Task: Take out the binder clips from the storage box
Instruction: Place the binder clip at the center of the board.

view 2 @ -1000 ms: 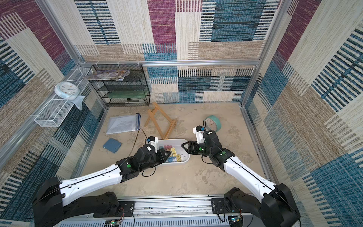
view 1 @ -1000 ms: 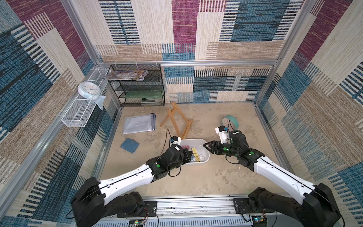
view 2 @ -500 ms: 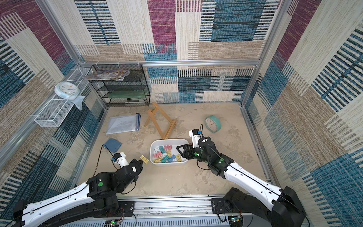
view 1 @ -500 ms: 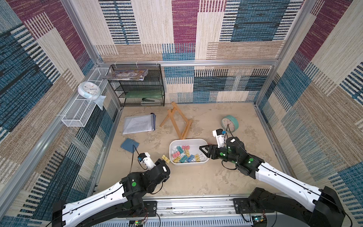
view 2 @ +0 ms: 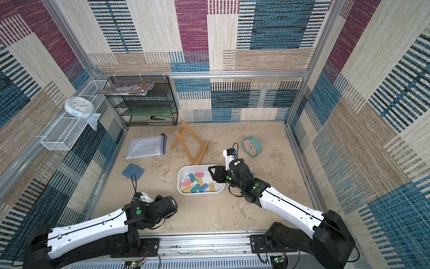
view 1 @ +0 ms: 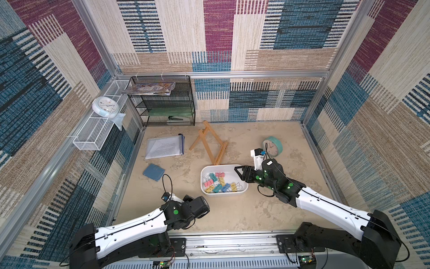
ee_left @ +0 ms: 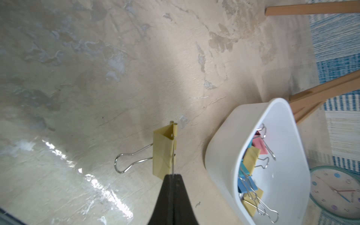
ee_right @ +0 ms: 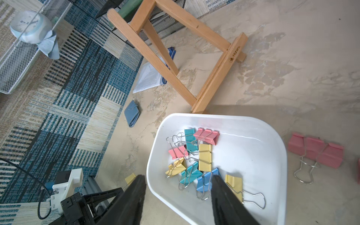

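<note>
Nearest the base, the left gripper [ee_left: 172, 176] is clenched tight on one wire handle of a yellow clip [ee_left: 163, 153]. The clip is outside the storage box [ee_left: 220, 155], over bare table [ee_left: 97, 78], with its other handle sticking out sideways; I cannot tell whether it touches the surface. In both top views those fingers and the clip are hidden under the wrist. Next out, the box sits mid-table with a loose heap of binder clips [ee_right: 205, 156] bunched toward one end. About eight show, in pink, teal, yellow and blue, with their wire handles tangled, and something dark under a teal one is unclear. The right gripper [ee_right: 178, 176] hovers at the box's edge, jaws apart and holding nothing, one finger outside the wall and one over the clips. Beside the box, pink clips [ee_right: 315, 152] lie on the table; their number is hard to make out, and another pink sliver is cut off at the frame edge. The right arm hides them in both top views. Farther back are a wooden easel [view 1: 209, 146] standing propped open, a teal clock [view 1: 273, 145] and a black mesh rack [view 1: 162, 102] against the wall.
</note>
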Robot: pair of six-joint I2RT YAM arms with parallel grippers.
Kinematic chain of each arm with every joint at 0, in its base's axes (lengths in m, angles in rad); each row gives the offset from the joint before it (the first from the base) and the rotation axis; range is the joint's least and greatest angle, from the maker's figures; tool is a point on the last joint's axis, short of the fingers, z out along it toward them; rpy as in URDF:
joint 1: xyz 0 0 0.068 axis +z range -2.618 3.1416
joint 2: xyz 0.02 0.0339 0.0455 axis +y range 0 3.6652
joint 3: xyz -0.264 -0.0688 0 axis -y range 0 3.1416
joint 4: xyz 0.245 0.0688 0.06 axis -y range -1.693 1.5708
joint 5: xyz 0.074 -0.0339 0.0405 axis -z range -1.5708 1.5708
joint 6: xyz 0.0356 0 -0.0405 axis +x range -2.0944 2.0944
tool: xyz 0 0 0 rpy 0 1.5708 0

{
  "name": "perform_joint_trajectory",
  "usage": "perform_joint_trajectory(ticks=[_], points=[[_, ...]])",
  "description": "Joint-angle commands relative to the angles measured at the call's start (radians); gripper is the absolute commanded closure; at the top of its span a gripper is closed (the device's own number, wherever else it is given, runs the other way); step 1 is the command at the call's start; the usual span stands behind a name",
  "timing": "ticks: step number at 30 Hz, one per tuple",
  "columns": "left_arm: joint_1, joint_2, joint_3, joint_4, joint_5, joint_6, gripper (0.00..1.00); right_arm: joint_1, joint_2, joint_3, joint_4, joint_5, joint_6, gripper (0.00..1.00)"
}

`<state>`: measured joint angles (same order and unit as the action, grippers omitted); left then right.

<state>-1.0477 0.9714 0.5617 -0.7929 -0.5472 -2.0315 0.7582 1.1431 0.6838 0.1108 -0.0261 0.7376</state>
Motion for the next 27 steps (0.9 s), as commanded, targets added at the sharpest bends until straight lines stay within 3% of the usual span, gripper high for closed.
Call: perform_joint_trajectory(ticks=[1,8,13,17,22,27], points=[[0.009,0.059,0.007,-0.018,0.069,-0.083,1.00,0.003,0.034,0.016,0.034,-0.029,-0.053,0.42],[0.012,0.126,-0.011,0.025,0.122,-0.229,1.00,0.006,0.179,0.087,-0.042,-0.192,-0.125,0.42],[0.012,0.133,-0.077,0.119,0.179,-0.354,1.00,0.007,0.211,0.095,-0.062,-0.206,-0.144,0.42],[0.012,0.120,-0.135,0.225,0.170,-0.386,1.00,0.007,0.197,0.082,-0.062,-0.190,-0.149,0.42],[0.011,0.096,-0.101,0.172,0.124,-0.344,0.65,0.008,0.191,0.077,-0.062,-0.178,-0.165,0.42],[0.011,0.015,-0.073,0.052,0.059,-0.307,0.49,0.007,0.202,0.103,-0.086,-0.156,-0.193,0.41]])
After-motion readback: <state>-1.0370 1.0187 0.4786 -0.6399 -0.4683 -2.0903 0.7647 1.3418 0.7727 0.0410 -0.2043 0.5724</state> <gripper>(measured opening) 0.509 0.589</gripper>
